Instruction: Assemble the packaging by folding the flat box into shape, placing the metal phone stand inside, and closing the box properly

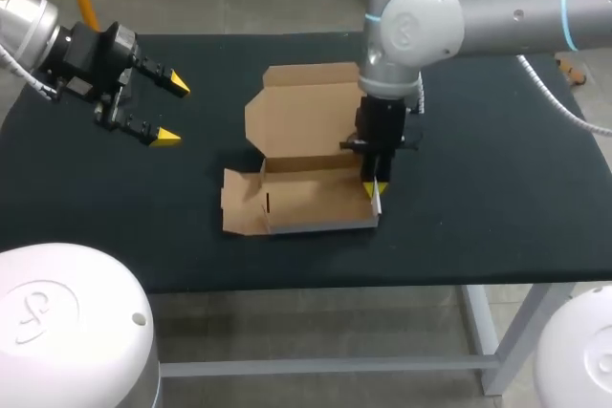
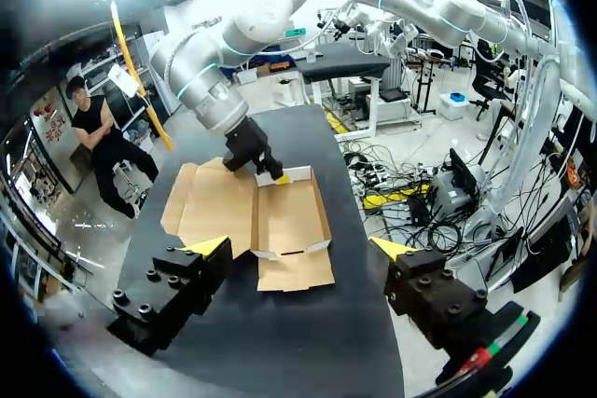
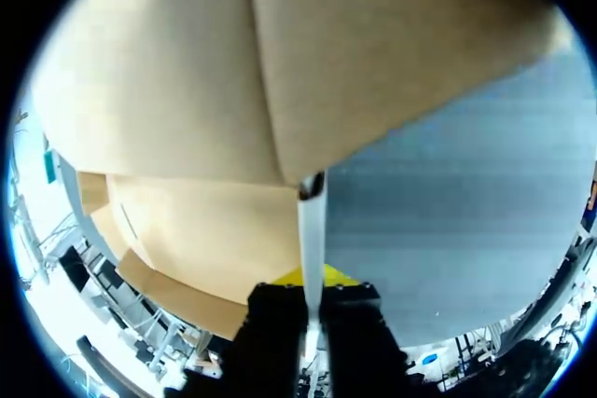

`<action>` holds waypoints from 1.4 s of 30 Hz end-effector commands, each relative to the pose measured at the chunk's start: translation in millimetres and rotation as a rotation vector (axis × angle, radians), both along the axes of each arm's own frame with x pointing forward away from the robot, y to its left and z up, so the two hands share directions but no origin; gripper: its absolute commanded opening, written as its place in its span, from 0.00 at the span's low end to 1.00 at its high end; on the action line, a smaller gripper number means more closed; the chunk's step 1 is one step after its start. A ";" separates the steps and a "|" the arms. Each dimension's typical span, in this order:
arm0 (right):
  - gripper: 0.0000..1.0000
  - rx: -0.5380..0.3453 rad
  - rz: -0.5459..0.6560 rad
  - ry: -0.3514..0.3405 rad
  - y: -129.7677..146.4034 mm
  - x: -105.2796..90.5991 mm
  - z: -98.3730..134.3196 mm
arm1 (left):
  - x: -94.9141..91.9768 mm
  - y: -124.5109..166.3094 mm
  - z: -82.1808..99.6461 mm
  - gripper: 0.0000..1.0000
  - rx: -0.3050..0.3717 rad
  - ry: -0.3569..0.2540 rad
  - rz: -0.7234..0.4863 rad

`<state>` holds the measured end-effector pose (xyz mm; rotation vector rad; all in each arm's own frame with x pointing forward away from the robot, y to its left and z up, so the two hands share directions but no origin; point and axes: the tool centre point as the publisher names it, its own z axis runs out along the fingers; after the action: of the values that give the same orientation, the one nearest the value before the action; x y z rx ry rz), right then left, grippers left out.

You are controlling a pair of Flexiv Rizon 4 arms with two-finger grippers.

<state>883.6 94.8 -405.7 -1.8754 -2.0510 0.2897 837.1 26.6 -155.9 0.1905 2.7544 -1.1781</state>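
A brown cardboard box (image 1: 311, 200) lies partly folded in the middle of the table, its lid (image 1: 304, 112) laid back flat behind the tray. My right gripper (image 1: 374, 191) points steeply down at the tray's right front corner, shut on the thin upright side wall (image 3: 311, 221). In the right wrist view that wall's white edge runs between the fingers of the right gripper (image 3: 312, 279), with brown flaps ahead. My left gripper (image 1: 174, 111) hovers open over the table's left part, well clear of the box. In its own view the left gripper (image 2: 300, 247) faces the box (image 2: 291, 221) and the right gripper (image 2: 277, 176).
The black table (image 1: 478, 217) carries only the box. The table's front edge runs a short way in front of the tray. My right arm (image 1: 421, 26) reaches in over the back right, above the lid's far corner.
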 end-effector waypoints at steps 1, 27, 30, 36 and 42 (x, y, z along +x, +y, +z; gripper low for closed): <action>0.00 -0.010 0.006 0.008 2.5 2.8 -0.8 | -0.7 0.6 1.1 1.00 0.003 0.002 -0.001; 0.04 -0.112 -0.032 -0.067 6.0 6.4 -15.8 | -0.7 0.6 1.1 1.00 0.003 0.002 -0.001; 0.06 -0.122 -0.041 -0.088 6.9 7.0 -17.0 | -0.7 0.6 1.1 1.00 0.003 0.002 -0.001; 0.07 -0.116 -0.055 -0.109 7.0 9.0 -20.3 | -0.7 0.6 1.1 1.00 0.003 0.002 -0.001; 0.05 -0.113 -0.071 -0.174 7.0 8.6 -20.2 | -0.7 0.6 1.1 1.00 0.003 0.002 -0.001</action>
<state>898.9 102.7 -420.8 -2.0852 -2.0957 0.2789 837.1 26.7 -155.9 0.1905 2.7543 -1.1781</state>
